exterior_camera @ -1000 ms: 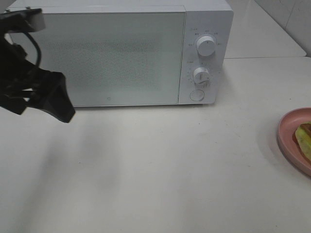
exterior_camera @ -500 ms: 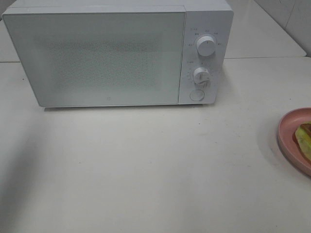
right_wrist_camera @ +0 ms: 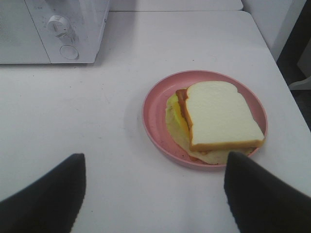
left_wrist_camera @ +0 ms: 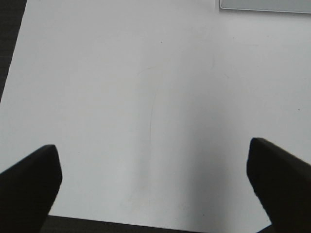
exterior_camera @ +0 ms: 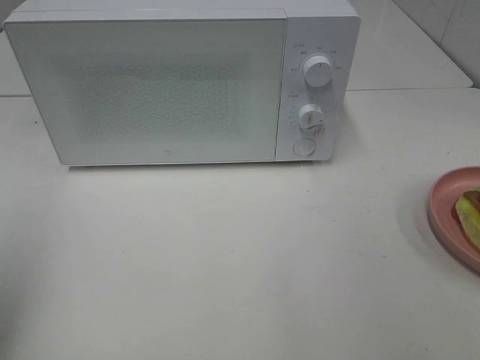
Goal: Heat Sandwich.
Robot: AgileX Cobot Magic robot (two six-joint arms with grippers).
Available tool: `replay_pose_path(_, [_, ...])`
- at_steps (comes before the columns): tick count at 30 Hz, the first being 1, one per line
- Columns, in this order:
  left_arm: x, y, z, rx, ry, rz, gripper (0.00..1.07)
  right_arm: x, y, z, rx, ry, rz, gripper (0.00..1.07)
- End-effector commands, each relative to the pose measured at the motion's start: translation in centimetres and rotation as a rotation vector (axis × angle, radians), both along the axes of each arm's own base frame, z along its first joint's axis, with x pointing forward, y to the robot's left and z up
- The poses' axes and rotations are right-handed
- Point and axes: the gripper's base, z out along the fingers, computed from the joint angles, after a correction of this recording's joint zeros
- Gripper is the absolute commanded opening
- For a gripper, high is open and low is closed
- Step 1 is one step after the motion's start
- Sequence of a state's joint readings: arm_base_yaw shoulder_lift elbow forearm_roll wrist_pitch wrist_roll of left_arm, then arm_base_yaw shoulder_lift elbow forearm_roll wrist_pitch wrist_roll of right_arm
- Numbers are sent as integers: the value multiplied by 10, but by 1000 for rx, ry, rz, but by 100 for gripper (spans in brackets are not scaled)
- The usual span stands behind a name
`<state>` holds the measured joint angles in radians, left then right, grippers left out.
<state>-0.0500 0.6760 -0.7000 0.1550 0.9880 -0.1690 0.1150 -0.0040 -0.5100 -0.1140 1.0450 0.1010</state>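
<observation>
The sandwich [right_wrist_camera: 221, 119], white bread over yellow-green lettuce and reddish meat, lies on a round pink plate [right_wrist_camera: 154, 114]; in the high view only its edge [exterior_camera: 470, 216] shows on the plate [exterior_camera: 444, 210] at the right border. The white microwave [exterior_camera: 150, 82] stands at the back with its door shut; its knobs show in the right wrist view [right_wrist_camera: 58, 24]. My right gripper [right_wrist_camera: 153, 194] is open, above the table short of the plate. My left gripper [left_wrist_camera: 153, 179] is open over bare table. Neither gripper shows in the high view.
The white table [exterior_camera: 225, 255] spreads in front of the microwave. Its edge and dark floor show in the left wrist view [left_wrist_camera: 12, 43]. The microwave's corner [left_wrist_camera: 265, 5] shows there too. A second white table [exterior_camera: 405, 52] stands behind at the right.
My left arm, which was in front of the microwave's left side a second ago, has pulled out of the high view to the left. The microwave and plate have not moved.
</observation>
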Motion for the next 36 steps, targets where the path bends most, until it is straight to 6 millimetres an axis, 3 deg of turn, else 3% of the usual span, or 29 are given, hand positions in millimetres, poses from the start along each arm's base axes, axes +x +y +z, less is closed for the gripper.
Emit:
replay_pose_path(1, [-29,2,-4,-1,-100,7,99,-3,0,-1,-2,-30,-2,75])
replay_pose_path(3, [-51,4,-11,3,-161,6,99,-3,0,-1,-2,-30,-2,75])
replay_pose_path(13, [-107,3,-29,7,-344,-50,99,-3,0,-1,-2,-30,-2,75])
replay_pose_path(18, [-117,-1,-34,8,-440,-116,99,-3,0,-1,-2,-30,-2,75])
replay_pose_path(36, [-117,-8,-33,-24,-436,-192,99,-3,0,-1,-3,-30,-2,75])
